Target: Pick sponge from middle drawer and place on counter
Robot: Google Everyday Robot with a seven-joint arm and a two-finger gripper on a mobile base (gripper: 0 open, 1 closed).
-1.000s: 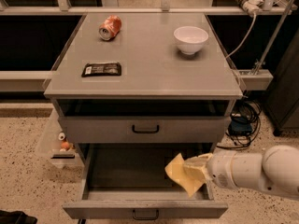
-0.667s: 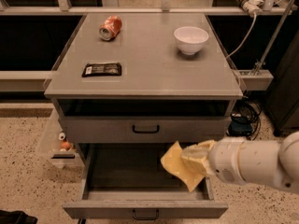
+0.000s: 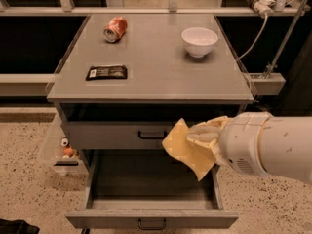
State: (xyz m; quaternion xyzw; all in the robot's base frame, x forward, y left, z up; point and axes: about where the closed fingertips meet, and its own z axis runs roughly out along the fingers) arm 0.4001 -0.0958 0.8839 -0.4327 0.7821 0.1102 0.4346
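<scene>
The pale-yellow sponge (image 3: pixel 183 147) is held in my gripper (image 3: pixel 204 136), lifted above the open middle drawer (image 3: pixel 151 194) and in front of the closed drawer above it. The gripper's pale fingers are shut on the sponge's right side; the white arm comes in from the right. The drawer is pulled out, its grey floor bare. The counter (image 3: pixel 156 57) is the grey cabinet top above and behind the sponge.
On the counter lie a black flat packet (image 3: pixel 106 72) at the left, a crushed red can (image 3: pixel 115 29) at the back left and a white bowl (image 3: pixel 199 41) at the back right. A cable and rail (image 3: pixel 263 72) run at the right.
My gripper has lifted the sponge up and slightly left, from down in the drawer's right side to the height of the closed upper drawer's front.
</scene>
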